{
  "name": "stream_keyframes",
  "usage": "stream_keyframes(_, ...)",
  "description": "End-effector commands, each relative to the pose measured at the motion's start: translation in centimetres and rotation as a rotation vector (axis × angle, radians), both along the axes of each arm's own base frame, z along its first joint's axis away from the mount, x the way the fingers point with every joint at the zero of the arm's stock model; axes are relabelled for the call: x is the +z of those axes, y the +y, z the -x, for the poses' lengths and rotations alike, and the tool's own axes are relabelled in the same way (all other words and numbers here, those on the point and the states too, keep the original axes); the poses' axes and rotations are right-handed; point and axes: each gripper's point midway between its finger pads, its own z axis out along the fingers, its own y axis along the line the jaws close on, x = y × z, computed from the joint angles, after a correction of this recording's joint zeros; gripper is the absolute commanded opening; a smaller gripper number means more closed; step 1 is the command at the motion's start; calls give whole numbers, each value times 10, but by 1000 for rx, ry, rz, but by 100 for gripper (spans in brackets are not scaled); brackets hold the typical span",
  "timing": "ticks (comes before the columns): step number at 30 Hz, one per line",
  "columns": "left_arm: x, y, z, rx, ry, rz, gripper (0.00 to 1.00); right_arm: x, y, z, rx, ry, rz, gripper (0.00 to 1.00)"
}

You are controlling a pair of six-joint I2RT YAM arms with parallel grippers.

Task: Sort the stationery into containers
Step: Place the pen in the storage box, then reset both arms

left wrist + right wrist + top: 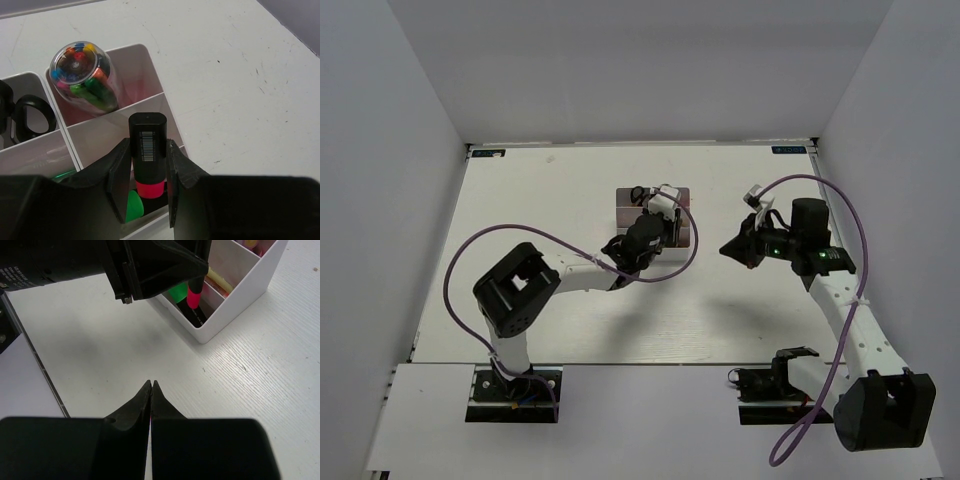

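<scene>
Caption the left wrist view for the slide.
Left gripper holding a pink highlighter over a compartment of the white bins.

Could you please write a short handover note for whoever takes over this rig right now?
The left gripper is shut on the pink highlighter, cap down, over the bins at the compartment with the green highlighter.
The right gripper is shut, empty, off to the side of the bins.
Done: marker tube and scissors sit in compartments.
Left: release the pink highlighter; no other loose items in view.
</scene>
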Motion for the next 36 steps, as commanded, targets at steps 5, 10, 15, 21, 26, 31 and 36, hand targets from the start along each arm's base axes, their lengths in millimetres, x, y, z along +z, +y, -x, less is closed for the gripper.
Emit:
stream_keyframes(5,2,-2,1,36,-8,16,46,10,1,3,21,-29,-42,0)
stream_keyframes(10,6,2,6,35,-16,3,61,12,0,2,21,-26,-54,0)
stream_keyframes(15,21,3,12,26,-38,19,71,12,-1,3,20,-15,-66,0)
stream_keyframes(21,86,-3,44,-69,-154,-24,73,14,0,8,48,-3,-93,91)
stream_keyframes(26,114,43,99,-179,55,-234,0,9,-6,-4,-63,96,-121,91)
stream_keyframes(31,73,144,137,-57,305,-339,100,3,-40,-41,-382,144,-70,91)
stream_keyframes(36,21,236,166,86,418,-324,100,0,-52,-45,-467,101,-53,91)
